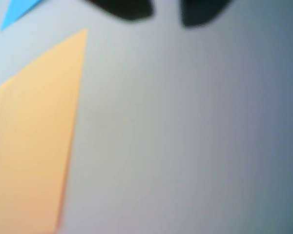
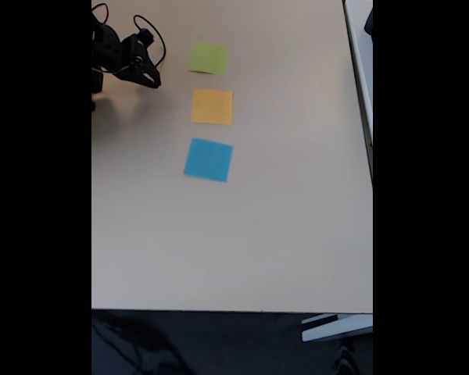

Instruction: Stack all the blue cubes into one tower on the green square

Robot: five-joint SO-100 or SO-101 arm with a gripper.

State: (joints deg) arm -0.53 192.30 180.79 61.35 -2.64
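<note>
Arm: in the fixed view I see the black arm at about 10 o'clock on the table (image 2: pixel 297 234), near the table's far left corner, with dark cables looping above it.
Gripper: the gripper (image 2: pixel 148 78) points toward 4 o'clock, held over bare tabletop, just left of the green square.
Fingers: in the wrist view I make out two blurred dark fingertips (image 1: pixel 124 9) at 12 o'clock with a pale gap between them, nothing in it; how wide they stand I cannot tell from this blur.
Green square: the green square (image 2: pixel 209 58) lies flat at 12 o'clock in the fixed view, farthest of three in a column.
Orange square: the orange square (image 2: pixel 212 106) lies just below the green one, apart from it; in the wrist view it sits at 8 o'clock.
Light-blue square: the light-blue square (image 2: pixel 208 159) lies nearest me in the column, slightly rotated; in the wrist view I see one corner at 11 o'clock.
</note>
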